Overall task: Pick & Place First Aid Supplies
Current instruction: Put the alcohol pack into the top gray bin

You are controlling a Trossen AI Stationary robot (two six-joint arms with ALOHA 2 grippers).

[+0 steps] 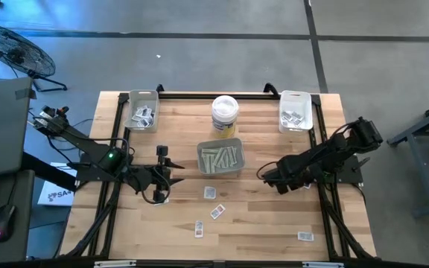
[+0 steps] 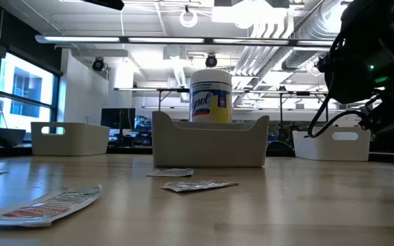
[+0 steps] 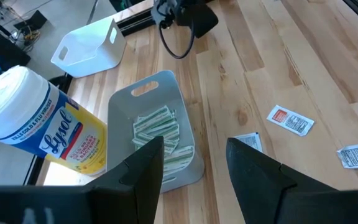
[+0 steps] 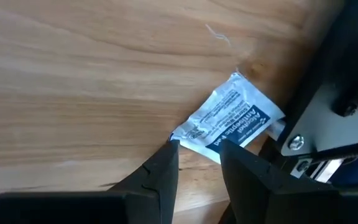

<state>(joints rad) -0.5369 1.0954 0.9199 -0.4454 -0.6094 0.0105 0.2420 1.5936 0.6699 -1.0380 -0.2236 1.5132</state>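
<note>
pale wood planking is forming the table, and the first aid supplies are being shown scattered on it: small white packets are lying loose toward the near edge, one near the near right corner. long pale strips are sitting in a grey tray at the table's middle, beside a white tub with a yellow label. white trays at the far corners are holding more packets.

the right gripper is being held low near the right edge, its fingers apart and straddling the corner of a blue-printed packet lying flat on the wood; nothing is clamped yet. the left gripper is being held above the table left of the middle, fingers apart and empty.

the packet is being judged very light, thin, flexible and probably slick, hard to lift from a flat surface; an edge or corner is looking like the best place for pinching.
</note>
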